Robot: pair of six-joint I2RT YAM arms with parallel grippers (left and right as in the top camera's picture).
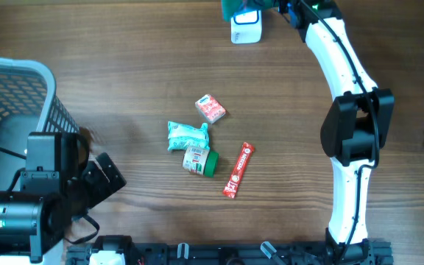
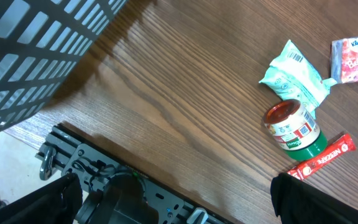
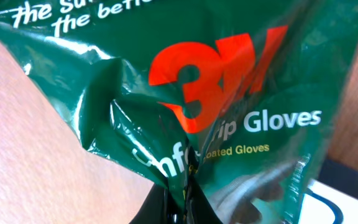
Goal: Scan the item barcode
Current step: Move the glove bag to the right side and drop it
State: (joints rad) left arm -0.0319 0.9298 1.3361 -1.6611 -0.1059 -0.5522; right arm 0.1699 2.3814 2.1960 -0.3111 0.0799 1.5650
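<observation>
Gloves packet (image 3: 216, 93) sits pinched in the closed right tool (image 3: 179, 205), arm stretched to the worktop's (image 1: 124, 73) far edge by one scanner (image 1: 246, 31). Left tool (image 2: 179, 194) gapes near one basket (image 1: 13, 96); four small items (image 1: 188, 135) lie centrally.

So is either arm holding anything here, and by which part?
The right gripper is shut on the green 3M gloves packet, pinching a crumpled fold of its plastic wrapper. The left gripper is open and holds nothing.

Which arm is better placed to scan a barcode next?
Right. The right gripper is shut on the gloves pack by the white scanner. The left gripper is open, empty, near the basket.
</observation>
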